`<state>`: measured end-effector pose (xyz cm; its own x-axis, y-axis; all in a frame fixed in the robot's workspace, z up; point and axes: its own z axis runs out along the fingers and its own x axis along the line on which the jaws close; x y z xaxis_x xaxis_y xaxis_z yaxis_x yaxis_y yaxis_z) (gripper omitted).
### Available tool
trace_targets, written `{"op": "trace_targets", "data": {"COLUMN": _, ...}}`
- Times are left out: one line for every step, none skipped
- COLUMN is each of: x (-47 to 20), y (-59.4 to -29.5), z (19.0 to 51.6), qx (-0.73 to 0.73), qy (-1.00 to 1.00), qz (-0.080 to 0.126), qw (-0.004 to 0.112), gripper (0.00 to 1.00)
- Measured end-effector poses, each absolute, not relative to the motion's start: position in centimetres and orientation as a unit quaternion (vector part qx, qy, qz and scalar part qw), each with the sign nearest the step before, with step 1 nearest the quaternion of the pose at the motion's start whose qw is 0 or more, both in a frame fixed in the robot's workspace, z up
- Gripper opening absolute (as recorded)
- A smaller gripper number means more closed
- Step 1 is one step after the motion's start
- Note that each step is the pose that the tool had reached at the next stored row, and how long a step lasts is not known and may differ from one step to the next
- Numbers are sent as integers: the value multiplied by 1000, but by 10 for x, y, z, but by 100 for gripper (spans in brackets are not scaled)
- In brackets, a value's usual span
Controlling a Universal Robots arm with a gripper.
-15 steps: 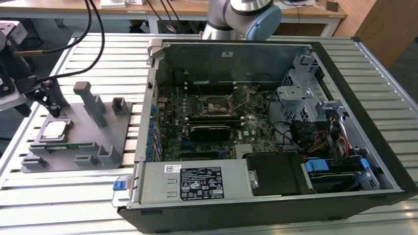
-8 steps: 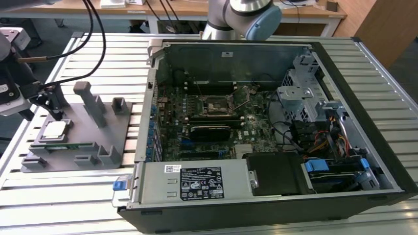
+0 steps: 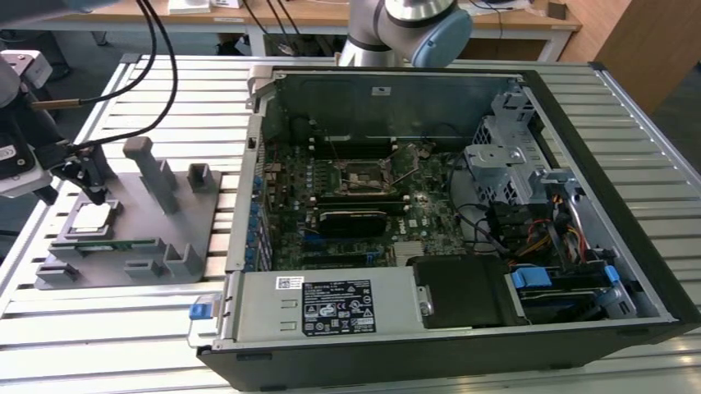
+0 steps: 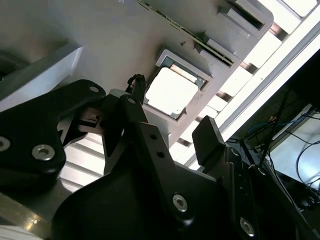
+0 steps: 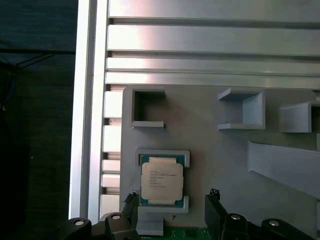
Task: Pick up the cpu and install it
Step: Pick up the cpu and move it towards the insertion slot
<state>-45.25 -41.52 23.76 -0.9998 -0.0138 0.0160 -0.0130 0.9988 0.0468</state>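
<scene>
**Open pincer poised at the cpu in its holder**

The gripper (image 3: 97, 190) is released: its two black fingers (image 5: 131, 200) are spread wide and grasp nothing. In both wrist views the tips stand one on either side of the cpu (image 5: 161, 181), set wider than it and clear of its edges (how high above it they hang cannot be told).

The cpu (image 4: 170, 92) is a small flat square with a pale silver-grey top, faint print and a greenish rim. It lies flat in a shallow framed seat (image 5: 163, 156) near one edge of a grey holder (image 5: 215, 145). In the exterior view this is the holder's left part, and the cpu (image 3: 93, 217) sits just under the gripper.

The seat's low frame hugs two opposite sides of the cpu. A green memory stick (image 3: 110, 245) stands on edge just beside it. Three small walled pockets (image 5: 147, 107) lie farther along the holder, which rests on a slatted metal table (image 3: 143, 328). To the exterior view's right is an open computer case (image 3: 613, 189), and the socket (image 3: 362, 174) on its board (image 3: 328, 205) is well apart from the cpu.

Count: one cpu, one memory stick, one holder, one case, two fingers.
</scene>
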Motion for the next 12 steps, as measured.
{"op": "trace_targets", "data": {"x": -453, "y": -415, "z": 237, "qx": 7, "qy": -1000, "qz": -24, "qw": 8, "gripper": 64}}
{"op": "trace_targets", "data": {"x": -453, "y": -415, "z": 237, "qx": 10, "qy": -1000, "qz": -24, "qw": 8, "gripper": 64}}
{"op": "trace_targets", "data": {"x": -453, "y": -415, "z": 237, "qx": 15, "qy": -1000, "qz": -24, "qw": 8, "gripper": 64}}
{"op": "trace_targets", "data": {"x": -453, "y": -415, "z": 236, "qx": 19, "qy": -1000, "qz": -24, "qw": 8, "gripper": 64}}
{"op": "trace_targets", "data": {"x": -453, "y": -415, "z": 235, "qx": 21, "qy": -999, "qz": -24, "qw": 9, "gripper": 66}}
{"op": "trace_targets", "data": {"x": -453, "y": -415, "z": 233, "qx": 21, "qy": -999, "qz": -24, "qw": 9, "gripper": 66}}
{"op": "trace_targets", "data": {"x": -453, "y": -415, "z": 231, "qx": 21, "qy": -999, "qz": -24, "qw": 8, "gripper": 66}}
{"op": "trace_targets", "data": {"x": -453, "y": -415, "z": 230, "qx": 21, "qy": -999, "qz": -23, "qw": 8, "gripper": 72}}
{"op": "trace_targets", "data": {"x": -454, "y": -415, "z": 228, "qx": 21, "qy": -999, "qz": -23, "qw": 8, "gripper": 72}}
{"op": "trace_targets", "data": {"x": -454, "y": -415, "z": 226, "qx": 21, "qy": -999, "qz": -23, "qw": 8, "gripper": 72}}
{"op": "trace_targets", "data": {"x": -454, "y": -415, "z": 224, "qx": 21, "qy": -999, "qz": -23, "qw": 8, "gripper": 72}}
{"op": "trace_targets", "data": {"x": -454, "y": -415, "z": 223, "qx": 21, "qy": -999, "qz": -23, "qw": 8, "gripper": 72}}
